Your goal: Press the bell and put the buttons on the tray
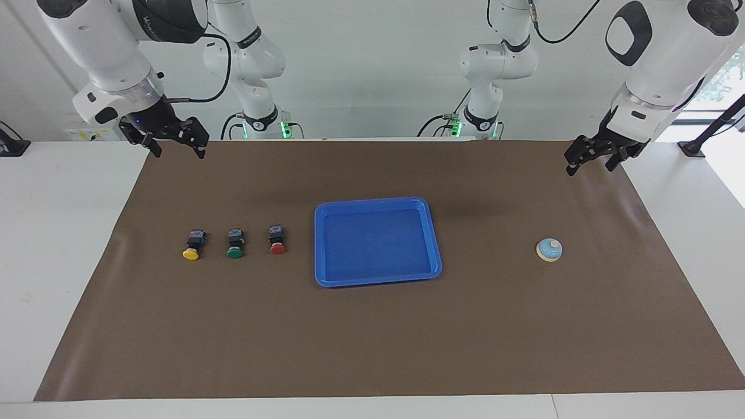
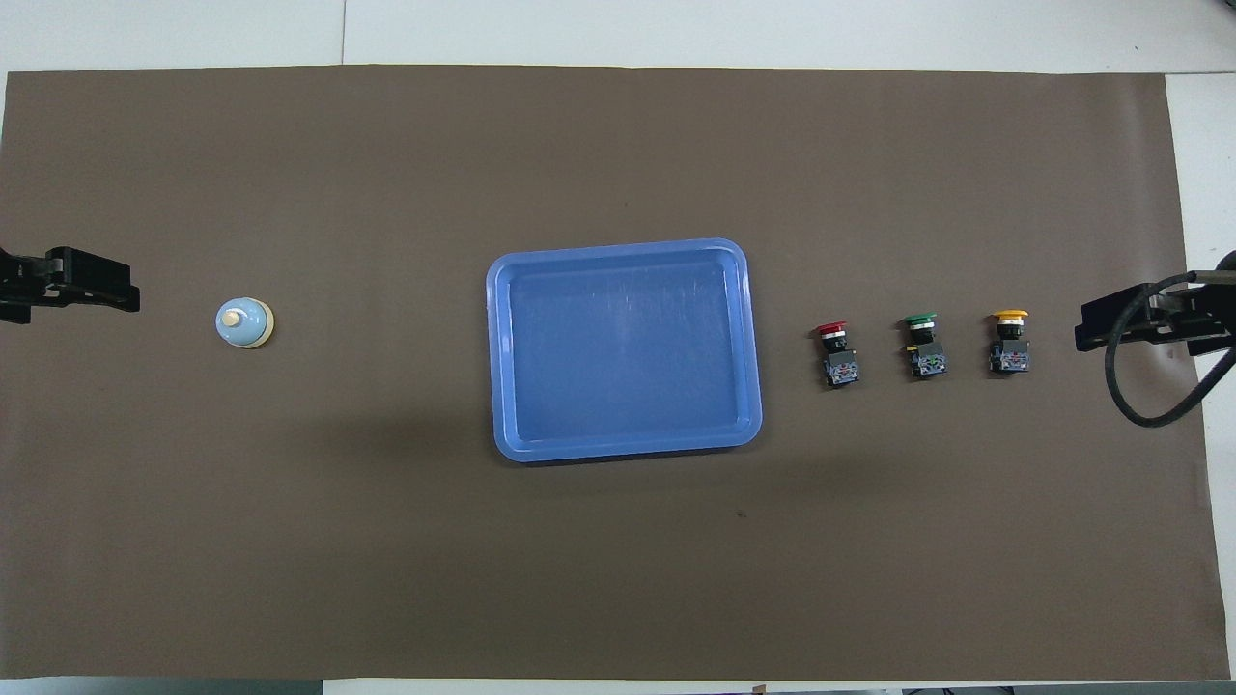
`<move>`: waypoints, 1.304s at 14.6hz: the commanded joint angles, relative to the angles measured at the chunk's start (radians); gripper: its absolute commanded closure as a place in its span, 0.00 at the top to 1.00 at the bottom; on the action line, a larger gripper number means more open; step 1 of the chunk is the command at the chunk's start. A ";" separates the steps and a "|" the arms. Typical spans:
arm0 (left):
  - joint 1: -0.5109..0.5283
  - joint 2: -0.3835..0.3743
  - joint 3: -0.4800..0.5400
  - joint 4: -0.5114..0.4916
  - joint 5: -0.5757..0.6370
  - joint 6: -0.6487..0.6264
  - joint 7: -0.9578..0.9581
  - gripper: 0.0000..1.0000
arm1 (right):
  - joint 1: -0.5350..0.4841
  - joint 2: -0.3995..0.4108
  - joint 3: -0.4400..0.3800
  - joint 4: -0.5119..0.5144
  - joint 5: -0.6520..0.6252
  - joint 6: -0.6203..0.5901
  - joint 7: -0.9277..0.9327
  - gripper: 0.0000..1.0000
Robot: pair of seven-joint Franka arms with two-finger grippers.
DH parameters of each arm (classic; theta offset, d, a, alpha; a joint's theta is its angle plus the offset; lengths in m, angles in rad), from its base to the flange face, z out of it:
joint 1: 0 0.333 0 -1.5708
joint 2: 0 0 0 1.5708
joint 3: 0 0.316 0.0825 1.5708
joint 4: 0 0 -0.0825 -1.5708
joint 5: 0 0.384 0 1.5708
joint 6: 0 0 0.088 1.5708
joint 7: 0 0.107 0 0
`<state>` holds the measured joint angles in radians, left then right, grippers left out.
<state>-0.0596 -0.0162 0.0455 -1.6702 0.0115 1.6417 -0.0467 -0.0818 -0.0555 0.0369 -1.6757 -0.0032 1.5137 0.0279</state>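
The blue tray [image 1: 375,202] [image 2: 497,357] lies bare in the middle of the brown mat. Toward the left arm's end sits the light-blue bell [image 1: 549,249] [image 2: 244,321]. Toward the right arm's end three buttons lie in a row on their sides, caps pointing away from the robots: red [image 1: 277,240] [image 2: 836,352] closest to the tray, then green [image 1: 235,244] [image 2: 924,346], then yellow [image 1: 193,244] [image 2: 1009,340]. My left gripper [image 1: 591,169] [image 2: 87,290] hangs open over the mat's edge at the bell's end. My right gripper [image 1: 179,152] [image 2: 1110,328] hangs open over the mat's edge at the buttons' end. Neither holds anything.
The brown mat [image 1: 372,337] covers most of the white table [image 1: 58,233]. A black cable [image 2: 1130,386] loops down from the right wrist beside the yellow button's end of the mat.
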 commanded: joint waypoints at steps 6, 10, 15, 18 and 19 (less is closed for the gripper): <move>-0.002 0.005 0.002 0.006 -0.008 0.007 -0.004 1.00 | -0.018 0.003 0.011 0.008 0.012 -0.013 -0.025 1.00; -0.003 -0.001 0.005 -0.017 -0.008 0.029 -0.009 1.00 | -0.018 0.003 0.011 0.008 0.012 -0.013 -0.025 1.00; 0.009 -0.010 0.007 -0.071 -0.007 0.107 -0.013 0.00 | -0.018 0.003 0.011 0.008 0.012 -0.013 -0.025 1.00; 0.010 -0.001 0.007 -0.153 -0.007 0.219 0.013 0.00 | -0.019 0.003 0.011 0.008 0.012 -0.013 -0.026 1.00; 0.010 0.010 0.007 -0.183 -0.007 0.269 0.040 0.00 | -0.021 0.003 0.011 0.008 0.012 -0.013 -0.025 1.00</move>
<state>-0.0570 -0.0096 0.0534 -1.7804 0.0115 1.8139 -0.0444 -0.0819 -0.0555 0.0369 -1.6757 -0.0032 1.5137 0.0279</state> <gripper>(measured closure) 0.974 0.000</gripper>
